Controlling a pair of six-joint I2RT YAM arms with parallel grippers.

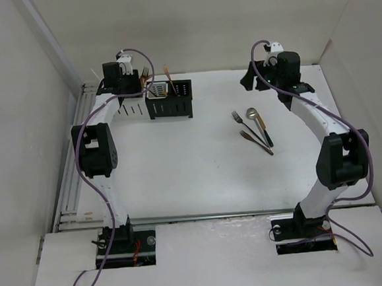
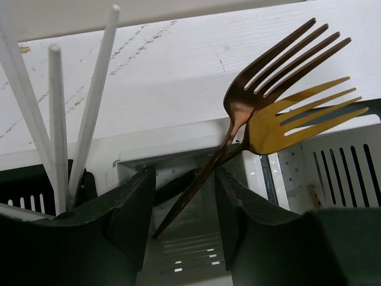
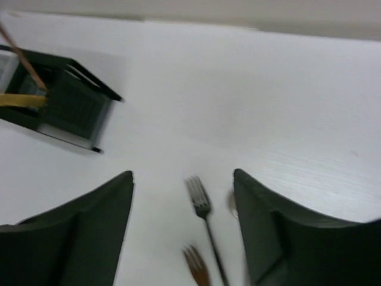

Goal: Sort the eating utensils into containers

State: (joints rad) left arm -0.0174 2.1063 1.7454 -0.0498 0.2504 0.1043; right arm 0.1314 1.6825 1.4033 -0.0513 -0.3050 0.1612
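Two fingers of the left gripper (image 2: pixel 184 182) stand apart, open, clamping nothing. It hangs over the containers (image 1: pixel 168 109) at the far left of the worktop (image 3: pixel 280 101). Through the gap between the fingers slants the dark handle of a copper fork (image 2: pixel 244 98), not pinched by either one. The fork stands in a white compartment right below the gripper, its tines up and leaning away past the fingertips. Just behind it a gold fork (image 2: pixel 268 131) crosses the copper one at the neck, tines up too; it seems to share that compartment. Off to one side of the gripper, three white chopsticks (image 2: pixel 56 119) rise from a dark slotted compartment.

The right gripper (image 3: pixel 183 179) hovers over bare worktop with its fingers spread wide, open, nothing between them. Below the gap, nearest the wrist, lies a second copper fork (image 3: pixel 195 265), flat on the surface. Just beyond it lies a silver fork (image 3: pixel 201 202), tines pointing away from the gripper. A spoon (image 1: pixel 251 114) rests close beside the silver fork, blurred at the edge of one finger in the wrist view. Well apart, far off to the side, sits the black caddy (image 3: pixel 77 104) with a gold piece and a thin copper handle in it.
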